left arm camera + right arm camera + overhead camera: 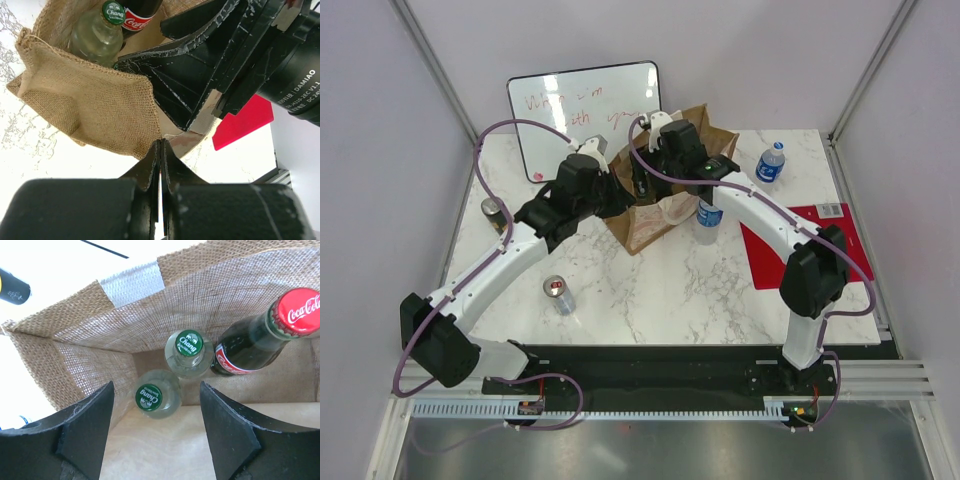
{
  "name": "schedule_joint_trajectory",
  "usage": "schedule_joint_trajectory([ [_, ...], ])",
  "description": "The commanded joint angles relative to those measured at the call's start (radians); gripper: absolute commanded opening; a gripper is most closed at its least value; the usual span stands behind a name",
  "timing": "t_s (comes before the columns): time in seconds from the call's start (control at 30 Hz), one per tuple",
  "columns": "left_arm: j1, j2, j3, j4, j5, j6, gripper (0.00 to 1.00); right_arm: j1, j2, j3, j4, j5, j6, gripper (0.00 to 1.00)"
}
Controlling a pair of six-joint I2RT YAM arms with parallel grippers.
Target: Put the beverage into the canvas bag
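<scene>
The canvas bag [650,228] stands open at mid-table, tan burlap [90,105] with a white handle patch [132,285]. Inside it stand two clear beverage bottles with green Chang caps [148,397] [190,343] and a Coca-Cola bottle [299,311]. My right gripper [156,387] hangs open over the bag's mouth, its fingers [85,425] apart from the nearer Chang bottle, which sits below and between them. My left gripper [161,145] is shut, pinching the bag's near rim. The left wrist view also shows one Chang cap [114,12] and the right gripper's black fingers [200,75].
A whiteboard [585,110] with red writing leans at the back. Water bottles stand right of the bag [708,218] and at the far right [770,163]. A silver can [558,295] and a dark can [495,213] sit on the left. A red sheet [800,250] lies at the right.
</scene>
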Motion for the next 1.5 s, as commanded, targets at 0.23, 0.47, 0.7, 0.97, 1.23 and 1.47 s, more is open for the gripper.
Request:
schedule_joint_trajectory([
  [0.23,0.003,-0.042,0.044,0.023,-0.006,-0.003,0.06,0.005,-0.116,0.116,-0.029,0.063,0.022,0.75],
  [0.47,0.003,-0.079,0.047,0.001,-0.009,0.005,0.5,0.005,-0.242,0.116,-0.115,0.161,0.03,0.77],
  [0.7,0.003,-0.148,0.049,-0.062,-0.011,0.069,0.69,0.002,-0.433,-0.099,-0.213,0.247,0.012,0.78],
  [0.97,0.003,-0.293,-0.019,-0.152,-0.006,0.198,0.95,-0.075,-0.501,-0.295,-0.255,0.234,-0.004,0.76],
  [1.23,0.003,-0.444,-0.127,-0.217,0.028,0.37,0.96,-0.143,-0.47,-0.432,-0.128,0.151,-0.073,0.8],
  [1.47,0.003,-0.522,-0.303,-0.131,0.002,0.431,0.96,-0.195,-0.405,-0.55,0.087,0.083,-0.114,0.81],
])
